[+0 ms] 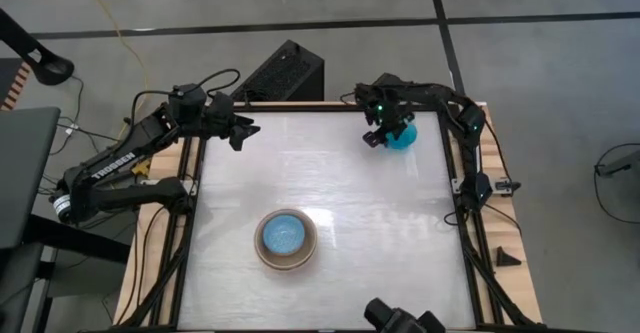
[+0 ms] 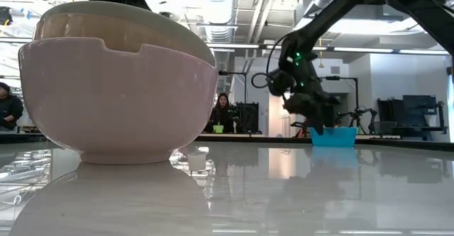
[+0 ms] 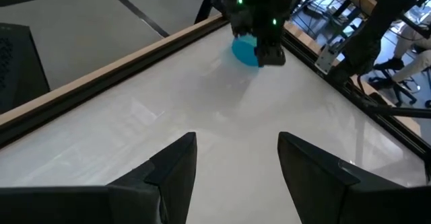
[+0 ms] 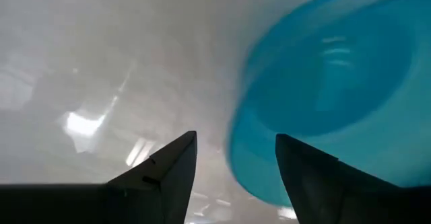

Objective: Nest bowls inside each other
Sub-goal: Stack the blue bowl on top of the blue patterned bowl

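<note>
Near edge of the glossy white surface (image 1: 330, 173): stacked bowls (image 1: 286, 240), blue innermost. Far corners: my left gripper (image 1: 243, 131) spread, idle; my right gripper (image 1: 374, 139) spread beside the teal bowl (image 1: 403, 136). Beyond, a seated person (image 2: 223, 113).

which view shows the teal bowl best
The right wrist view: the teal bowl fills its right part, hollow visible. The high view has it half hidden under the right gripper; low and left wrist views show it far off.
</note>
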